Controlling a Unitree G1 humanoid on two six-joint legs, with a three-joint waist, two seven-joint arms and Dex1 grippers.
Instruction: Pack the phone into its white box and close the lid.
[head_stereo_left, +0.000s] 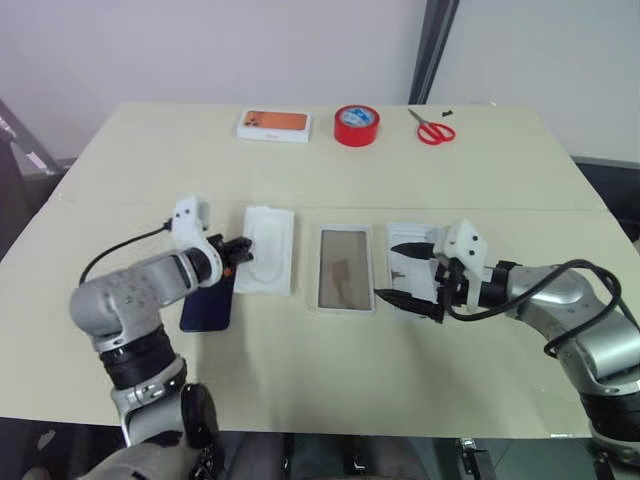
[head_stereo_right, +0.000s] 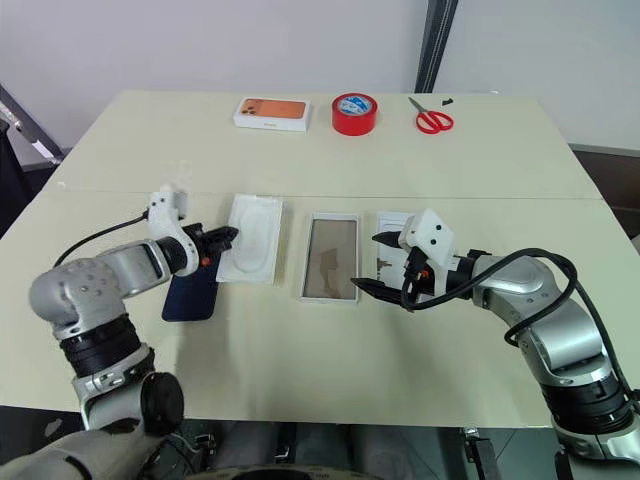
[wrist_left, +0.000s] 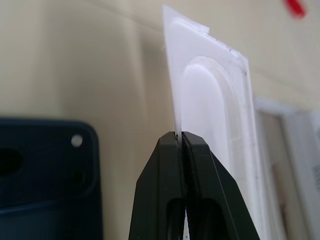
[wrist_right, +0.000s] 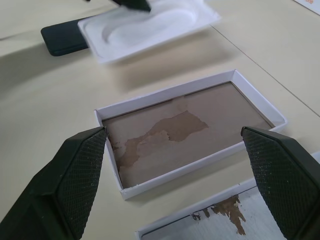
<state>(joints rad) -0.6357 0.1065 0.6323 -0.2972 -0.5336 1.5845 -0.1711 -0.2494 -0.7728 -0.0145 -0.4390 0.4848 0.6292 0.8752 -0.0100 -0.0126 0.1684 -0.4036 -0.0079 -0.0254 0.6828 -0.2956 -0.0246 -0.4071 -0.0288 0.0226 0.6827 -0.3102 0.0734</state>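
Note:
My left gripper (head_stereo_left: 240, 250) is shut on the left edge of the white insert (head_stereo_left: 270, 250), which is tilted up off the table on that side. In the left wrist view the black fingers (wrist_left: 165, 165) pinch the thin rim of the insert (wrist_left: 215, 100). The navy phone (head_stereo_left: 207, 305) lies flat beside the insert, partly under my left arm. To the insert's right sits the white box (head_stereo_left: 345, 304), empty, with its brownish floor showing. My right gripper (head_stereo_left: 395, 272) hangs open just right of the box, over the lid (head_stereo_left: 408, 232), which it partly hides.
Along the table's far edge lie a small orange-topped box (head_stereo_left: 273, 124), a red tape roll (head_stereo_left: 356, 125) and red scissors (head_stereo_left: 432, 130). Bare tabletop lies between these and the row of task things, and also toward the near edge.

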